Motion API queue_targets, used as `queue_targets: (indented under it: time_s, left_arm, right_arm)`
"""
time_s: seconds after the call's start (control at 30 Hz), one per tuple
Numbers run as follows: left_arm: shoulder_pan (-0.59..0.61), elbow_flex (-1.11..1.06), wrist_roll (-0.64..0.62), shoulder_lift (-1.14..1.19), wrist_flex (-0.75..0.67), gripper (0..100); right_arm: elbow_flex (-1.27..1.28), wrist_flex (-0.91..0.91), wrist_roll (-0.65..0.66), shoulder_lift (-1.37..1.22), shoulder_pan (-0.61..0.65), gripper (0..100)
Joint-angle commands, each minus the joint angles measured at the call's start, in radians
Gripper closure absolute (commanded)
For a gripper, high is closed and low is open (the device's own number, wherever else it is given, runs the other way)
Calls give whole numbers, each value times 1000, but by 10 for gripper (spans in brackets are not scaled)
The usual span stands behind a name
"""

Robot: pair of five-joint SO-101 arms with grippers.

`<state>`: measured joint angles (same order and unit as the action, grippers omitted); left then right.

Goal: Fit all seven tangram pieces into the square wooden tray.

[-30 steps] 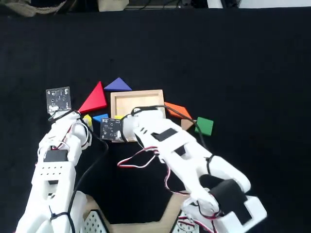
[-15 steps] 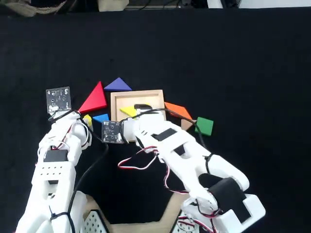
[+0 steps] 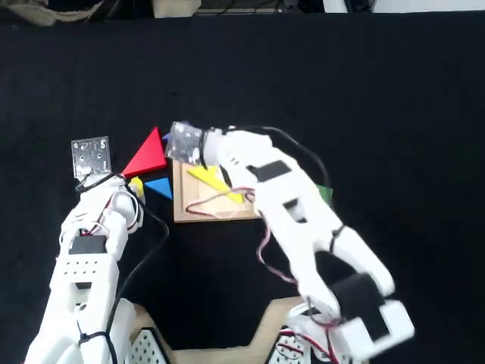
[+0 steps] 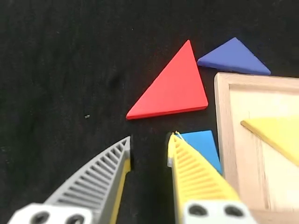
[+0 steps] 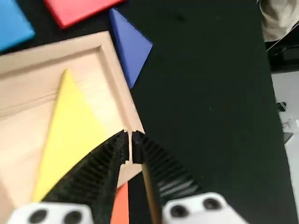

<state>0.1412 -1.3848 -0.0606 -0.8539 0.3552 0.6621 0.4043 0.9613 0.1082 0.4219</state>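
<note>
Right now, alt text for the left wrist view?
Open left pincer above black cloth, facing a flat red triangle; nearby, a light blue piece, a dark blue triangle and a square wooden tray holding a yellow triangle.

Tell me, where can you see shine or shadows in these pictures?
High view: the right arm looks bright against the black cloth, which hides shadows. Left wrist view: the red triangle is evenly lit, no glare. Right wrist view: a thin dark line runs inside the rim of the wooden tray.
</note>
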Motion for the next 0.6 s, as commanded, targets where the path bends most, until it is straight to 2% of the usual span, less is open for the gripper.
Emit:
queue_targets:
  time_s: [0.0, 0.17, 0.33, 0.57]
  left_arm:
    - [-10, 7, -9, 0, -26, 863]
    - [-7, 4, -9, -2, -26, 863]
    - [-8, 4, -9, -2, -26, 863]
    - [-10, 5, -9, 2, -26, 863]
  right_arm:
    - [-174, -3, -21, -151, -21, 988]
    - [-443, 130, -26, -412, -14, 988]
    - [-714, 310, -104, -584, -17, 988]
    - [-811, 503, -106, -656, 18, 988]
